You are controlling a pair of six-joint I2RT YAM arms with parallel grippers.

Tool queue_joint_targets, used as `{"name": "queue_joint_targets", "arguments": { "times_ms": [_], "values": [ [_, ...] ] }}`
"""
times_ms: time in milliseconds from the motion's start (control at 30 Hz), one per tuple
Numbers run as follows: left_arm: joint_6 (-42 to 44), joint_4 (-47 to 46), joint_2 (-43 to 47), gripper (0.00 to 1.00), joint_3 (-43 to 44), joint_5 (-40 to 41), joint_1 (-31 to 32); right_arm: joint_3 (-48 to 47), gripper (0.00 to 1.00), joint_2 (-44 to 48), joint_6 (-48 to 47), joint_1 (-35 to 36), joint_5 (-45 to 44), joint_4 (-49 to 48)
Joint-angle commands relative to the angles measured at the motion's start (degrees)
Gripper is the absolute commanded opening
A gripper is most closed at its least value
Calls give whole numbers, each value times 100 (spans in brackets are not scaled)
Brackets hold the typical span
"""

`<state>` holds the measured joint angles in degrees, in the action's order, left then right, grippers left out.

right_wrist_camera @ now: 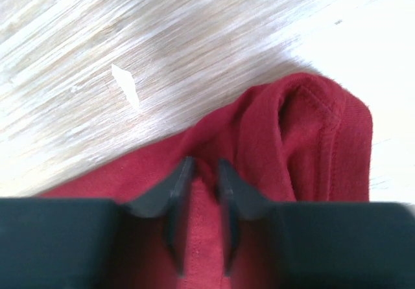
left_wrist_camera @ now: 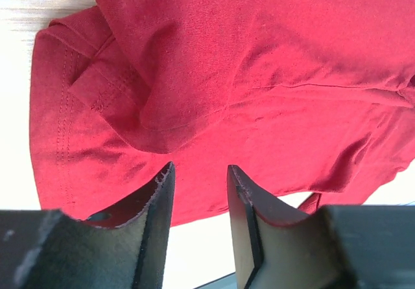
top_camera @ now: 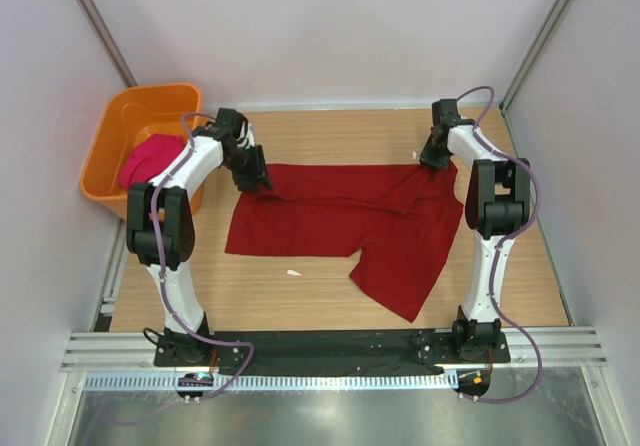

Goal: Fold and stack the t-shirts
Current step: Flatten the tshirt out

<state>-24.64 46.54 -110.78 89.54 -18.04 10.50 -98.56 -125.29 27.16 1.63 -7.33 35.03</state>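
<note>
The crimson t-shirt (top_camera: pixel 335 221) lies spread, wrinkled, at the middle of the wooden table (top_camera: pixel 320 131). Its long side runs 9 to 3 o'clock, and one loose flap trails off toward 5 o'clock. The pink t-shirt (top_camera: pixel 150 158) sits bunched in the orange tub (top_camera: pixel 150 90) at 10 o'clock, off the table's left edge.

Only the top view shows the tub, the pink cloth and the whole outline of the crimson one. The left wrist view alone shows a folded sleeve with double stitching along its hem. The right wrist view shows a rolled, stitched edge at 2 o'clock of the fingers and a white fleck (right_wrist_camera: pixel 126 85) on the wood at 10 o'clock.

The left gripper (left_wrist_camera: pixel 200 175) is at the shirt's 10 o'clock corner. Its jaws stand partly apart over the cloth's edge, and no fabric is seen caught between them. The right gripper (right_wrist_camera: pixel 204 171) is at the 2 o'clock corner. Its jaws are drawn to a narrow gap with a raised ridge of crimson cloth pinched between the tips.
</note>
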Motion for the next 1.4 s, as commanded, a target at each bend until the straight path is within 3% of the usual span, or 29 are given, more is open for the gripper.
{"name": "queue_joint_targets", "arguments": {
  "times_ms": [0,133,200,433,467,533,633,667,767,1167,1367],
  "values": [
    [-14,100,355,42,-76,-59,13,-233,22,49,-131,-31,4,-198],
    [29,153,417,52,-182,361,13,-409,3,84,-149,-31,-145,56],
    [126,188,373,52,-165,494,5,-453,1,154,-36,-31,-198,284],
    [215,101,425,35,-427,1171,-65,-365,1,453,61,92,21,426],
    [119,-126,522,26,-559,1102,-179,-339,1,479,70,92,56,426],
    [-5,-425,785,22,-981,883,-364,-313,1,523,62,101,83,435],
    [-330,-577,646,26,-1009,390,-681,-278,1,541,70,92,153,453],
    [-391,-542,576,34,-956,337,-725,-260,1,567,88,101,205,453],
    [-769,-786,347,43,-938,258,-716,-190,1,603,114,109,311,417],
    [-2825,-1631,-22,46,-1078,766,-725,65,1,814,88,92,355,329],
    [-3169,-1385,-14,41,-1184,1136,-716,65,1,849,62,92,364,303]
  ]
}}
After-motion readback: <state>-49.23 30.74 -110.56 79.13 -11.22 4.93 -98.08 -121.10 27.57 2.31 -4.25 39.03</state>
